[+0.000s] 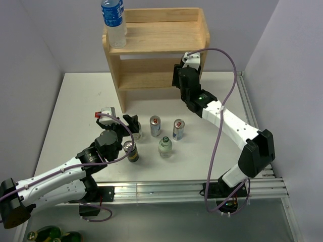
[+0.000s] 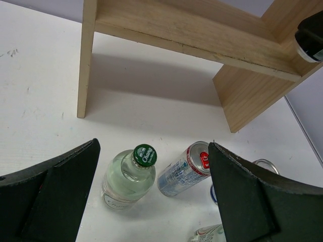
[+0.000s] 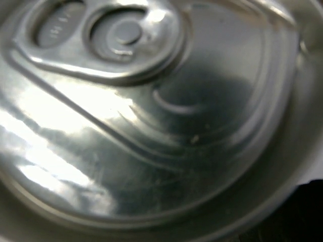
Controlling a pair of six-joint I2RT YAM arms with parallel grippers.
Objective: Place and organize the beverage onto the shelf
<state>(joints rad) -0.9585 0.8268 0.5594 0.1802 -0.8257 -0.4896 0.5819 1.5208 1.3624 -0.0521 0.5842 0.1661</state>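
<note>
The light wooden shelf [image 1: 161, 38] stands at the back, with a blue-labelled water bottle [image 1: 114, 22] on the left of its top tier. My right gripper [image 1: 181, 79] is at the right end of the lower tier. A silver can top [image 3: 151, 111] fills the right wrist view and hides the fingers. My left gripper [image 1: 132, 122] is open and well above the table. Beyond and below its fingers [image 2: 50, 196] stands a clear glass bottle with a green cap [image 2: 128, 176]. That bottle [image 1: 137, 133] is untouched.
On the table stand two silver cans [image 1: 155, 126] [image 1: 178, 129], a dark can [image 1: 131, 150] and another green-capped glass bottle [image 1: 165, 146]. A metal rail [image 1: 192, 189] runs along the near edge. Walls close in on both sides. Green bottles [image 1: 48, 234] lie below the table edge.
</note>
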